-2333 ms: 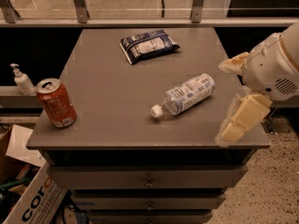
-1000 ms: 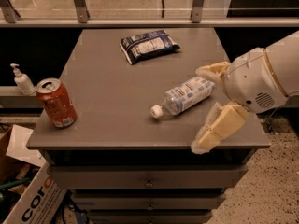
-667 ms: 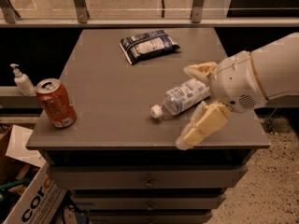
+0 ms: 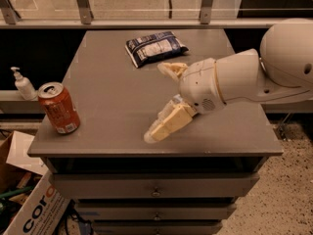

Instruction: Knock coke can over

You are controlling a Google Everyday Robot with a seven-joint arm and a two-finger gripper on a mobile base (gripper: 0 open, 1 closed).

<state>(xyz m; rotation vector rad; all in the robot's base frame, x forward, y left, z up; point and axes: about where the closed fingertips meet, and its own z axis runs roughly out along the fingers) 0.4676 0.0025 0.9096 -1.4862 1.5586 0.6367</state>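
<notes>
Camera view: the can (image 4: 58, 107) stands upright near the front left corner of the worktop (image 4: 112, 87), silver top up, with nothing touching it. The tool (image 4: 163, 101) hangs over the middle of the worktop, well apart from the can, on a thick white arm (image 4: 244, 80) that reaches in from the right. Its two fingers are spread wide. One points back toward a dark snack packet (image 4: 154, 48) and the other slants down toward the front edge.

What looks like a clear bottle (image 4: 171, 105) peeks out just behind the lower finger, mostly hidden.

The wide spread probably suits the job, since tipping a can needs a broad surface to shove with, not a pinch. The tool is low and pointed leftward, so I judge this to be the approach, with no contact made yet. The next move calls for a sweep to the left that meets the can above its middle, so it topples and does not slide. Because the can sits close to the left edge, a hard push could send it off toward the soap bottle (image 4: 22, 84).
</notes>
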